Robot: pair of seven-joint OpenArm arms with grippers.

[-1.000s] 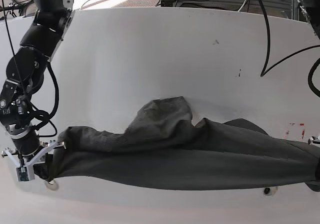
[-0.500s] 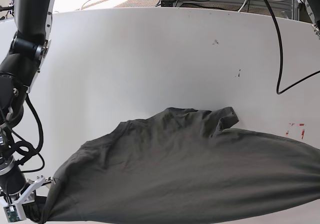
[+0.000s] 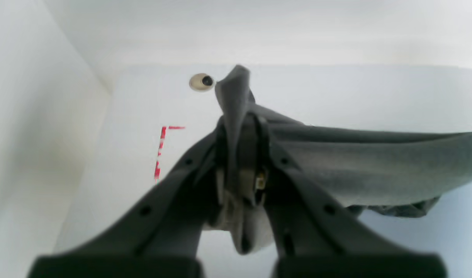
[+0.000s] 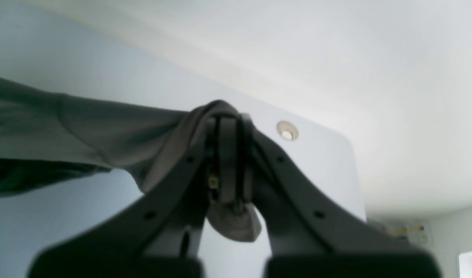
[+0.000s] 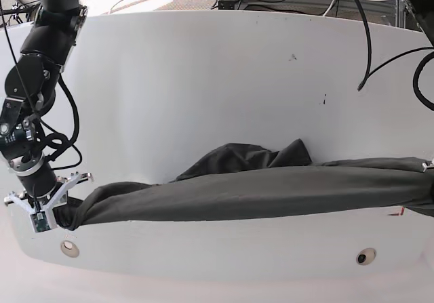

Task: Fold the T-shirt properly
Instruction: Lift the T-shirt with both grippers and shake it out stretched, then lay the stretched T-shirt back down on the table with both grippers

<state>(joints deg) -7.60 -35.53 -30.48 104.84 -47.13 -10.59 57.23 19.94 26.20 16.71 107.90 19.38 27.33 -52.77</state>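
The dark charcoal-grey T-shirt (image 5: 258,191) hangs stretched in a long band across the near part of the white table (image 5: 203,79). A bunched part of it (image 5: 244,157) lies on the table behind the band. My right gripper (image 5: 57,215) is at the base view's left, shut on one end of the shirt. In the right wrist view the cloth (image 4: 104,131) is pinched between the shut fingers (image 4: 228,154). My left gripper (image 3: 240,127) is shut on the other end, with a cloth tip (image 3: 234,92) poking out above the fingers. It sits at the base view's right edge.
Two round holes mark the table's front edge, one at the left (image 5: 68,248) and one at the right (image 5: 365,256). Red tape marks (image 3: 160,150) lie on the table near my left gripper. Cables (image 5: 366,45) hang over the far right. The table's front edge is close to both grippers.
The shirt was billowed wide and high half a second ago. It has dropped into a narrow taut band lower over the table. My right gripper has stayed shut.
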